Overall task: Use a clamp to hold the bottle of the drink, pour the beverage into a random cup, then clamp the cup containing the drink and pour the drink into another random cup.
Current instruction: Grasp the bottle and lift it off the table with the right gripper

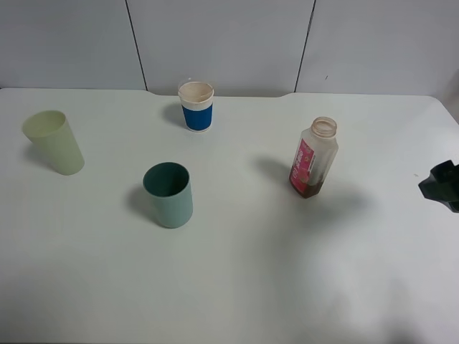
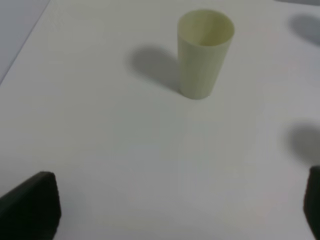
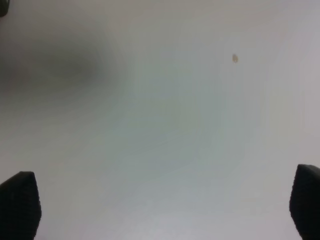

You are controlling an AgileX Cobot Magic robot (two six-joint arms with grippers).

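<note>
While spread wide, left hand, right hand over table.

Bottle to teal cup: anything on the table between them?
Nothing. In the exterior high view the stretch of table between the bottle and the teal cup is bare. The blue-banded cup stands farther back, off that line.

PLACE: robot test bench, lab-like | SURFACE: bare white table | BEHIND TABLE: plain grey wall panels with dark seams | AT TABLE'S RIGHT EDGE: black robot arm part
</note>
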